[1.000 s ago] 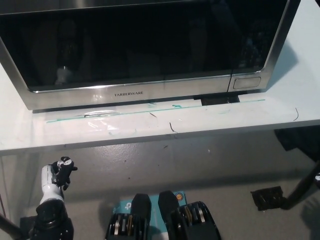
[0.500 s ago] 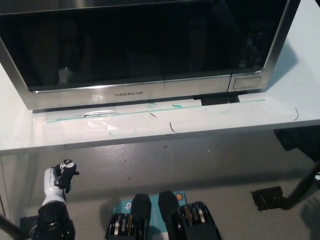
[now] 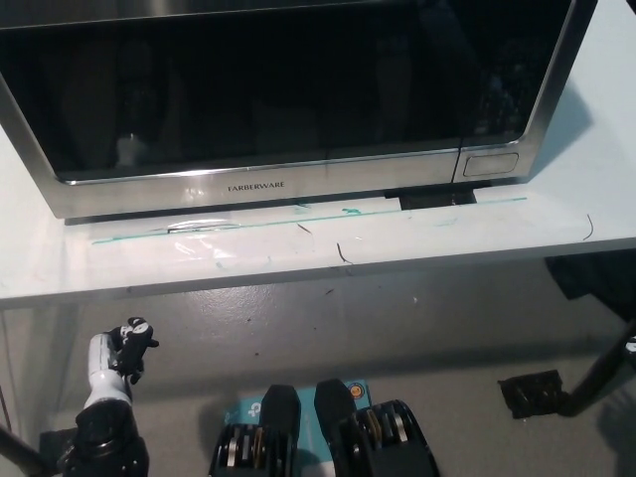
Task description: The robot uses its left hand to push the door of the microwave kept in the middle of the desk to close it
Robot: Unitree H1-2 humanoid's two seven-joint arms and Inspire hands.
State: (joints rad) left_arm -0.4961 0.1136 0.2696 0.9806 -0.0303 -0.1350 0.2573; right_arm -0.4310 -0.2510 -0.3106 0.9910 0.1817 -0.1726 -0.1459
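While the white left hand [image 3: 117,350] hangs at the lower left of the frame, below the desk edge and well apart from the appliance, its dark fingers [image 3: 137,338] are curled together on nothing. Farberware microwave [image 3: 278,94]: fills the upper frame, standing on the white desk [image 3: 328,246]; its dark glass door [image 3: 248,84] lies flush with the steel frame, closed. Push button [image 3: 491,164]: lower right corner of the microwave front. Green tape line [image 3: 298,221]: runs along the desk just before the microwave. Right hand: partly in view at the right edge of the frame.
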